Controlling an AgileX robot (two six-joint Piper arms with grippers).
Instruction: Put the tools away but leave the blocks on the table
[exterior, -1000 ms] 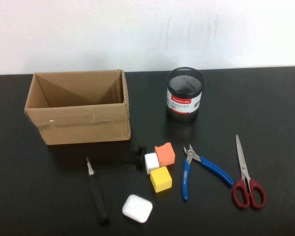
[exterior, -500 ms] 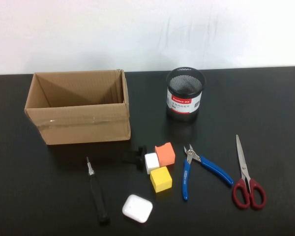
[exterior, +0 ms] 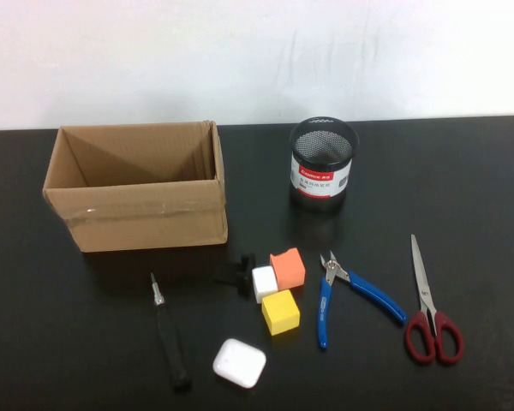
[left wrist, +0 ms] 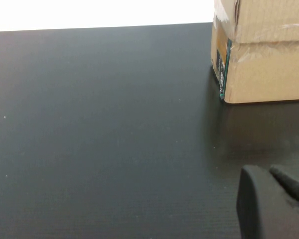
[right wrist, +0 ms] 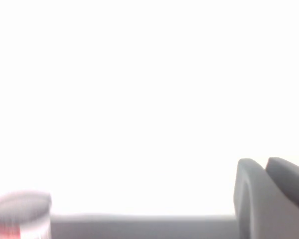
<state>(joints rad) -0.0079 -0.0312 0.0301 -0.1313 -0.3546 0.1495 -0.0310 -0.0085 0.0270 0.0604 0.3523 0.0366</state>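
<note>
In the high view the red-handled scissors (exterior: 428,308) lie at the right of the black table (exterior: 68,342). The blue-handled pliers (exterior: 347,291) lie left of them. The black-handled screwdriver (exterior: 169,334) lies at the front left. The orange block (exterior: 288,268), white block (exterior: 264,282) and yellow block (exterior: 280,312) sit clustered in the middle. Neither arm shows in the high view. My left gripper (left wrist: 266,169) is shut and empty over bare table near the box corner (left wrist: 224,74). My right gripper (right wrist: 265,162) is shut and empty, facing the white wall.
An open cardboard box (exterior: 137,184) stands at the back left. A black mesh pen cup (exterior: 323,163) stands at the back middle and shows blurred in the right wrist view (right wrist: 20,214). A white rounded-square case (exterior: 239,362) and a small black knob (exterior: 236,272) lie near the blocks.
</note>
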